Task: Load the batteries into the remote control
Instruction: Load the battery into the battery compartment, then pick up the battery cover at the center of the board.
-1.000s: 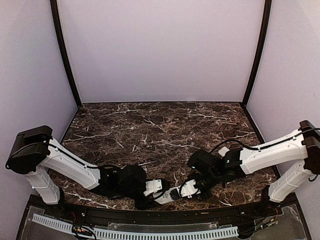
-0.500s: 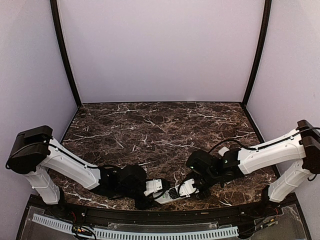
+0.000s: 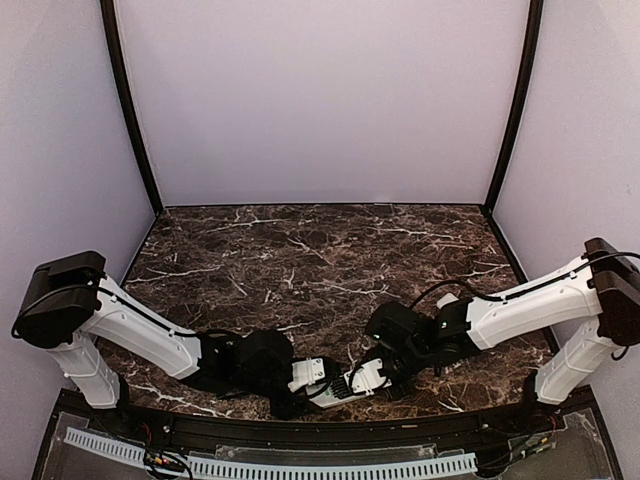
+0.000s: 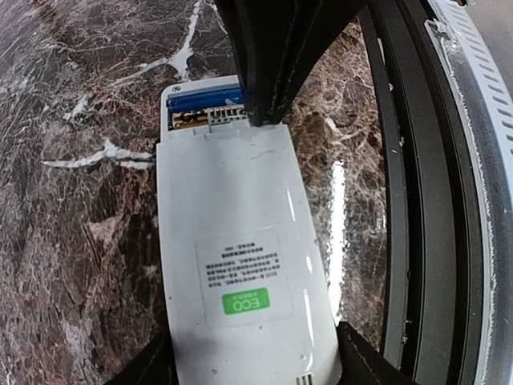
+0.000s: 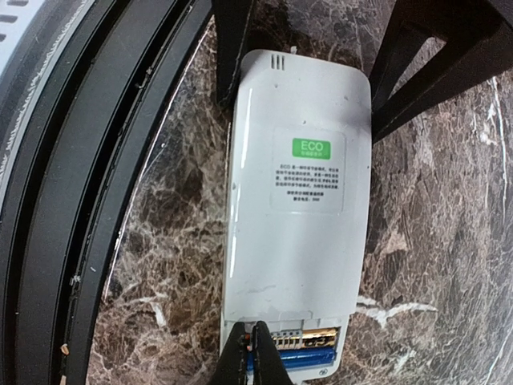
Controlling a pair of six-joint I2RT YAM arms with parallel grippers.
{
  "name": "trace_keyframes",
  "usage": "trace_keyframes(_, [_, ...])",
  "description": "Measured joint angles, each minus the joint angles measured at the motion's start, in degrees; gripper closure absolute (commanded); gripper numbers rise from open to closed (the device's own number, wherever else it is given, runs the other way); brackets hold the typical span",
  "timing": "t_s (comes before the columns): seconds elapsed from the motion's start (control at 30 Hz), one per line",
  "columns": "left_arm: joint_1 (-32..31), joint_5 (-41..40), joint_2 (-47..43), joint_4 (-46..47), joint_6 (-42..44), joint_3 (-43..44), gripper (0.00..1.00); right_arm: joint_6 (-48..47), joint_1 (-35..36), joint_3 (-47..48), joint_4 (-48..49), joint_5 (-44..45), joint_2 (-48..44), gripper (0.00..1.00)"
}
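The right gripper (image 5: 255, 353) is pinched together, tips poking the open bay by a blue battery (image 4: 204, 102). The left gripper (image 4: 252, 362) clamps the remote control's (image 4: 232, 241) other end (lying back-up at the table's (image 4: 72, 241) near edge).

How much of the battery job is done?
Done: a blue battery sits in the remote control's open end. In hand: the left gripper holds the remote control while the shut right gripper pokes at that slot. Left: the slot is not yet covered.

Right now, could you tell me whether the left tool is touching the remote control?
Touching. Left wrist view: the left tool clamps the remote control, fingers against both edges.
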Motion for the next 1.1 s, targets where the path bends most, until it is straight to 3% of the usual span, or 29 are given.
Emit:
trace_keyframes(0.67, [0.83, 0.07, 0.00, 0.07, -0.33, 0.00, 0.36, 4.50, 0.04, 3.04, -1.88, -1.20, -0.48, 0.94])
trace_keyframes(0.87, [0.85, 0.09, 0.00, 0.04, -0.20, 0.00, 0.34, 19.02, -1.86, 6.16, -2.16, -1.07, -7.10, 0.93])
trace_keyframes(1.1, [0.85, 0.09, 0.00, 0.07, 0.07, 0.00, 0.33, 45.64, -4.79, 5.20, -1.70, 1.75, -12.66, 0.91])
